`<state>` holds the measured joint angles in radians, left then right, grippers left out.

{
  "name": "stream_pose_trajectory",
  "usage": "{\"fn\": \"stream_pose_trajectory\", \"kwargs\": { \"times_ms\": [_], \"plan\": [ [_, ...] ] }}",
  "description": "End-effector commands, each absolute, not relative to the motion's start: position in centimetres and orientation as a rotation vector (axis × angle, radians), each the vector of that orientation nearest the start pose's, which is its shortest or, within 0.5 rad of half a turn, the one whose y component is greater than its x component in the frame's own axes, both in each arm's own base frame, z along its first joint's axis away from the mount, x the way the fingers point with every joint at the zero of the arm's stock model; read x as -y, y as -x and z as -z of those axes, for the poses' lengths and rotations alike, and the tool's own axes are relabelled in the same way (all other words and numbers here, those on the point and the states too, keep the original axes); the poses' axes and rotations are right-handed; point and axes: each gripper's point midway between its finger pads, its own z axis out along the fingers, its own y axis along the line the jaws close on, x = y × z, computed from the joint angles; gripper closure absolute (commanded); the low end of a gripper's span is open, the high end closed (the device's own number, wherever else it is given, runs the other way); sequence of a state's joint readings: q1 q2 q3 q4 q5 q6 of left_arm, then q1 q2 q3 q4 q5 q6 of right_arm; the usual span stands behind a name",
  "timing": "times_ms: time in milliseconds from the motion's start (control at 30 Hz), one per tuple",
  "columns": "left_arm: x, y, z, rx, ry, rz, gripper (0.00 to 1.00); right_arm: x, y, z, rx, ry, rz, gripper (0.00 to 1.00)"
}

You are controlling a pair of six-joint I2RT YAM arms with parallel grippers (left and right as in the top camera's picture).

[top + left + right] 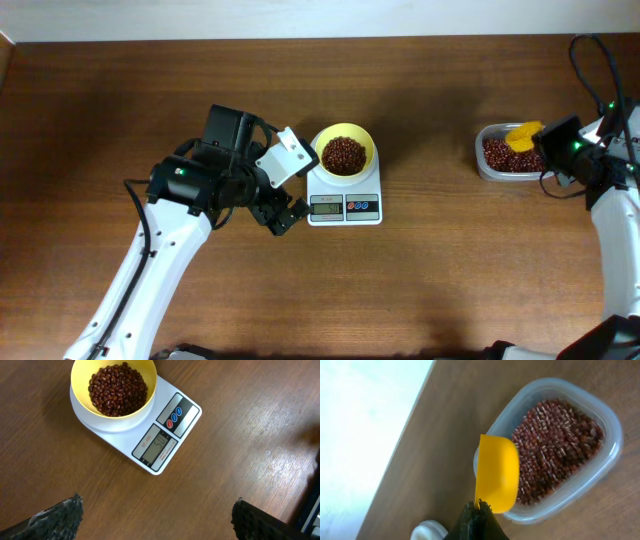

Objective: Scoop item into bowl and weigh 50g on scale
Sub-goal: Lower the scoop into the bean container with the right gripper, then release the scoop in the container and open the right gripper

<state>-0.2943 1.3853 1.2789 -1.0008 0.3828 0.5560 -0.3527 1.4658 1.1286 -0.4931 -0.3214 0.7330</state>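
Overhead view: a brown wooden table point(430, 90) is shown. Near the middle, the pale yellow bowl point(368, 148) is set on the white scale point(345, 207), and a heap of dark reddish beans point(343, 155) is held in it. The left gripper point(285, 214) is seen just beside the scale's left edge, apart from it. At the far right, a yellow scoop point(523, 135) is held by the right gripper point(547, 148) over a clear container point(484, 150) of more beans.

Left wrist view: the bowl point(80, 380) and scale point(186, 404) are seen from close by. Digits are lit on the grey display point(159, 444), but they cannot be read with certainty. The left gripper point(157, 525) is spread wide; its fingers point(57, 517) are seen at the lower corners, and nothing is held or touched between them.

Right wrist view: the scoop point(496, 472) is clamped at its handle by the closed right gripper point(477, 519). It is poised at the container's point(615, 435) near rim, beside the beans point(555, 445).

The weight is probably being trimmed towards fifty grams. Only a few beans should be taken at a time and tipped slowly, with the display checked after each addition and the scale left untouched.
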Motion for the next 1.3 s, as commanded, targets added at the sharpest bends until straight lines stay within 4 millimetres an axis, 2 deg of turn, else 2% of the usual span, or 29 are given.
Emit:
{"fn": "stream_pose_trajectory", "kwargs": {
  "times_ms": [0, 167, 300, 567, 633, 733, 900, 967, 1067, 1167, 1267],
  "plan": [
    [15.8, -29.0, -19.9, -2.319, -1.178, 0.439, 0.01, 8.4, -39.7, -16.4, -2.122, -1.087, -0.591, 0.96],
    [15.8, -29.0, -19.9, -2.319, -1.178, 0.439, 0.01, 8.1, -39.9, -15.5, -2.101, -1.061, -0.625, 0.96],
    [15.8, -29.0, -19.9, -2.319, -1.178, 0.439, 0.01, 7.6, -38.9, -13.9, -2.142, -1.095, -0.63, 0.96],
    [15.8, -29.1, -19.9, -2.319, -1.178, 0.439, 0.01, 8.3, -38.4, -13.2, -2.155, -1.125, -0.565, 0.95],
    [15.8, -29.0, -19.9, -2.319, -1.178, 0.439, 0.01, 8.5, -38.4, -13.2, -2.152, -1.129, -0.553, 0.87],
    [15.8, -29.0, -19.9, -2.319, -1.178, 0.439, 0.01, 8.6, -38.4, -13.2, -2.151, -1.131, -0.547, 0.84],
    [15.8, -29.0, -19.9, -2.319, -1.178, 0.439, 0.01, 8.6, -38.4, -13.2, -2.151, -1.131, -0.547, 0.72],
    [15.8, -29.0, -19.9, -2.319, -1.178, 0.439, 0.01, 8.6, -38.4, -13.2, -2.151, -1.132, -0.548, 0.57],
    [15.8, -29.1, -19.9, -2.319, -1.178, 0.439, 0.01, 8.6, -38.3, -13.2, -2.152, -1.132, -0.547, 0.43],
    [15.8, -29.0, -19.9, -2.319, -1.178, 0.439, 0.01, 8.6, -38.4, -13.2, -2.151, -1.132, -0.547, 0.32],
    [15.8, -29.0, -19.9, -2.319, -1.178, 0.439, 0.01, 8.6, -38.3, -13.1, -2.152, -1.132, -0.547, 0.29]
  ]
}}
